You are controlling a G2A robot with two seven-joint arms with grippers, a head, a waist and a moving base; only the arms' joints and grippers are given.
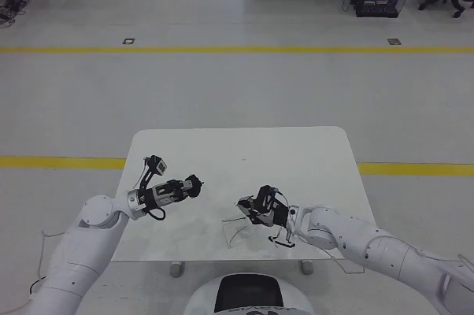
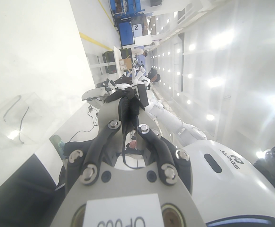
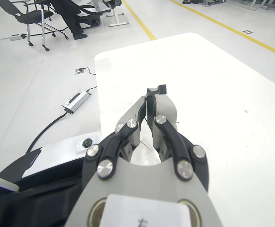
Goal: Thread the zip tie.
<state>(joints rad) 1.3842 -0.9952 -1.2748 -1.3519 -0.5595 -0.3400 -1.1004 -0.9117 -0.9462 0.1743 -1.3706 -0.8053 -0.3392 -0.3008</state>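
Above table [image 3: 199,72], right gripper [image 3: 147,106] jaws clamp zip tie [image 3: 162,89].

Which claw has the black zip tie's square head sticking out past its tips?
The right claw, shut on the thin black plastic zip tie: the square head juts beyond its tips. No such head is visible at the left claw.

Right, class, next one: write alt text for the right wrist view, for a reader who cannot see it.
The fingers of the right gripper are shut on a black zip tie, whose square head sticks out past their tips, above a white table. Beyond the table lies a pale floor with yellow lines.
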